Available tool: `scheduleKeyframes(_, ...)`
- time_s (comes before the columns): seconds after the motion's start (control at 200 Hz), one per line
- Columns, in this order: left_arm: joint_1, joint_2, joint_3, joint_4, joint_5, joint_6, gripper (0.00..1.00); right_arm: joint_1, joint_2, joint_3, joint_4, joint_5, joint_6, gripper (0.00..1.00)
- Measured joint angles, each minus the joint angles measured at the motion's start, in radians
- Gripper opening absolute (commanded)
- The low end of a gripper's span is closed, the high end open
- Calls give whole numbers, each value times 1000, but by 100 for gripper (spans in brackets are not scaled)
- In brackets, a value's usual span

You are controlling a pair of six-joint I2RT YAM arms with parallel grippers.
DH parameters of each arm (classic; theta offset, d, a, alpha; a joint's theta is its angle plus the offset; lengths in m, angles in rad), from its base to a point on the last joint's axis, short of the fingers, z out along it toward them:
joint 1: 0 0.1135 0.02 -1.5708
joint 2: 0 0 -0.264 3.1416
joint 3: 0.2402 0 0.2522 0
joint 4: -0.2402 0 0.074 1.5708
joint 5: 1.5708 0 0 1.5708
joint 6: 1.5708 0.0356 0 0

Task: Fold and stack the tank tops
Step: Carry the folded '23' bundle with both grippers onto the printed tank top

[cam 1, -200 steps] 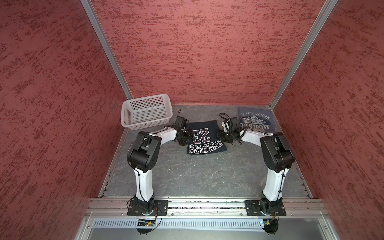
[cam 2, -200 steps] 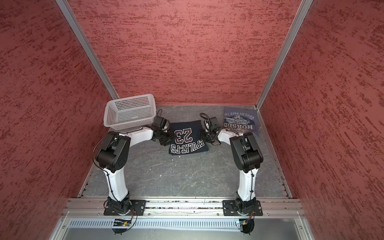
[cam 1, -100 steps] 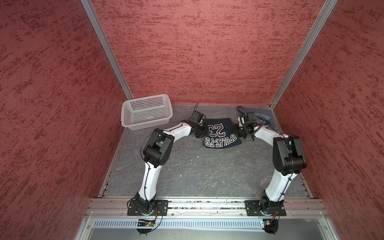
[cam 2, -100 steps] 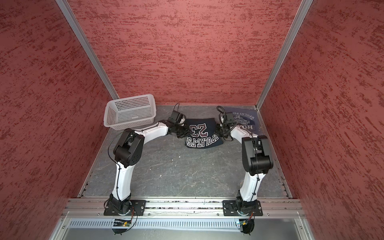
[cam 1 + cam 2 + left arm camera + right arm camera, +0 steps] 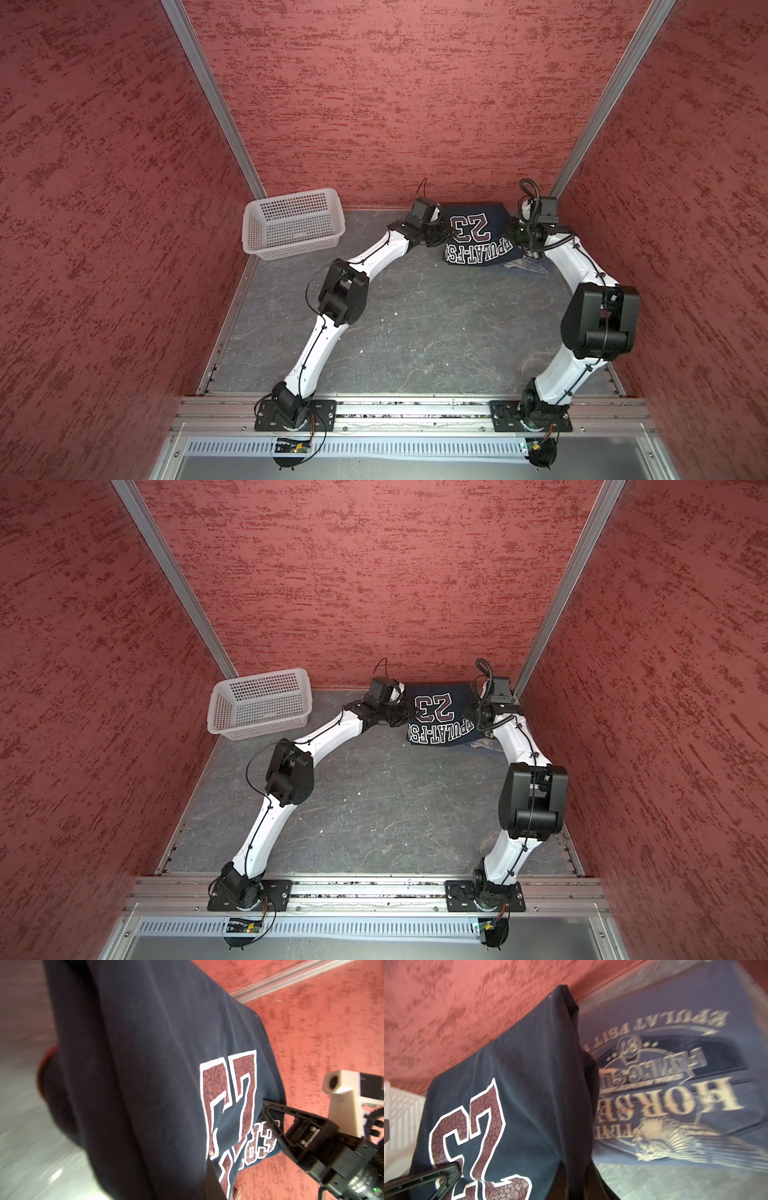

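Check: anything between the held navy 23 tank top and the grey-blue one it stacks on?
Nothing visible. Navy tank top hangs from left tool and right tool, partly over the grey-blue tank top, whose printed face shows bare in the right wrist view. White basket sits far left.

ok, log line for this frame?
stage: stacking | left gripper: shut on navy tank top | right gripper: shut on same | navy tank top: folded, held over grey-blue tank top | grey-blue tank top: flat, far right corner

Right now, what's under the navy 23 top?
The grey-blue top, flat on the table. In both top views only its near corner peeks out; the navy top and my right arm hide the rest.
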Motion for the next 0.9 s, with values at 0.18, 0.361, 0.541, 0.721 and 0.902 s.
scheduleKeyframes(0.18, -33, 164, 198, 24, 7, -26, 6, -52, 52, 16, -2, 34, -5, 4)
scheduleKeyframes(0.361, -43, 251, 203, 25, -6, -31, 5, -59, 212, 16, -23, 43, 1, 5)
scheduleKeyframes(0.541, -43, 272, 171, -3, -21, -25, 4, -58, 298, 13, -32, 17, 30, 4)
scheduleKeyframes(0.721, -34, 161, -37, -8, -47, -16, 3, -24, 297, -19, -23, -21, 45, 4)
scheduleKeyframes(0.902, 2, -100, -406, 22, -80, 1, 3, 75, 258, -95, 2, -69, 55, 4)
